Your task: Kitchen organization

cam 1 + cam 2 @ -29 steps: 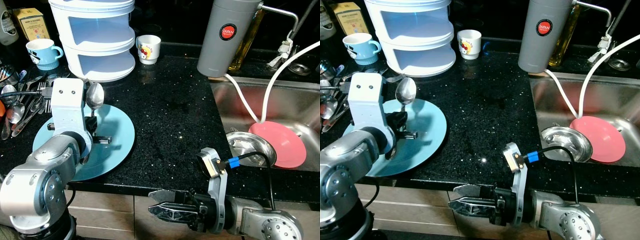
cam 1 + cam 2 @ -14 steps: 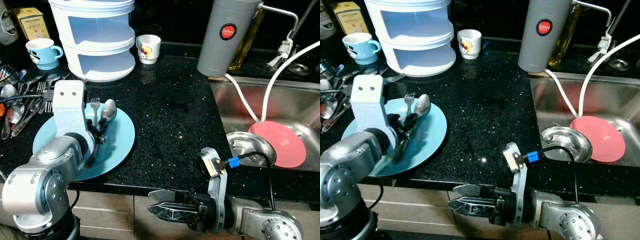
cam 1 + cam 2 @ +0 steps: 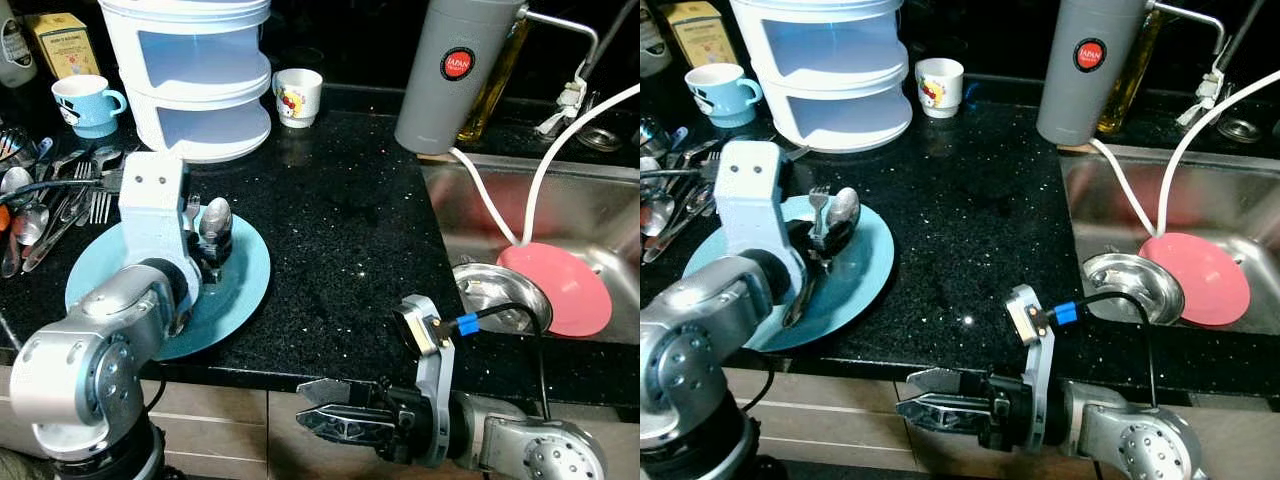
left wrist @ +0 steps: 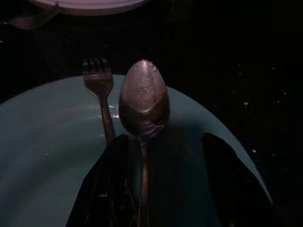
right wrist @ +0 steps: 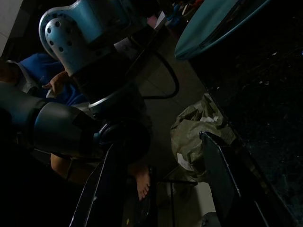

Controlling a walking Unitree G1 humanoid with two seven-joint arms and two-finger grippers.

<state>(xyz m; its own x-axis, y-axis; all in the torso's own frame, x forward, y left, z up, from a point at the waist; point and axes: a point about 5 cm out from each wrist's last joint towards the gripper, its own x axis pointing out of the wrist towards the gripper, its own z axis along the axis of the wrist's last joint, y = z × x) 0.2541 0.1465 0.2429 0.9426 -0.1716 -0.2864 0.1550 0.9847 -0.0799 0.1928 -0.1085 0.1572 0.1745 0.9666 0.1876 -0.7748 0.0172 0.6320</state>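
- Setting cutlery on the blue plate (image 3: 245,275) at the counter's (image 3: 350,230) front left edge: spoon (image 4: 143,99) and fork (image 4: 99,82) lie side by side on it.
- Left gripper (image 4: 161,175): fingers spread, flanking the spoon's handle, apparently not clamping it.
- Right gripper (image 3: 335,420) idle in front of the counter's front edge, fingers spread.
- Likely next: lift clear, go for loose cutlery (image 3: 45,205) just left of the plate.
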